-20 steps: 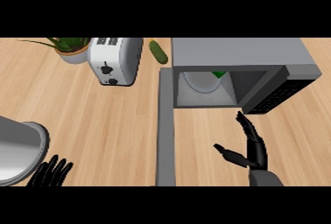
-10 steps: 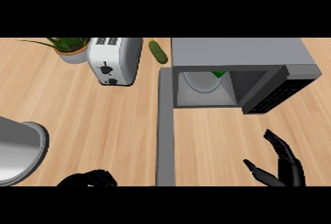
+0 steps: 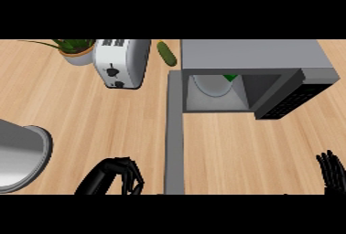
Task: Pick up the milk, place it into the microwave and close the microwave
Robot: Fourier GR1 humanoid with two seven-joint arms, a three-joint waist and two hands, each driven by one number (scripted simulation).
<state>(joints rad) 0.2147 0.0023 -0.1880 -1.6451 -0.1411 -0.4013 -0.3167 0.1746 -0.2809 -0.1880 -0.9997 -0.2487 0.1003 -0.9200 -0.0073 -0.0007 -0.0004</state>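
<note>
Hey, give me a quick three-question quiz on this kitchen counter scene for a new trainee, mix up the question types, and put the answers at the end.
1. True or false: the microwave has its door shut.
2. What stands just left of the toaster in the head view? A) a kettle B) a potted plant C) a mug
3. Fill in: the left hand has its fingers ____, while the right hand at the view's right edge shows straight fingers.

Key: 1 false, the door stands open; 2 B; 3 curled.
</note>
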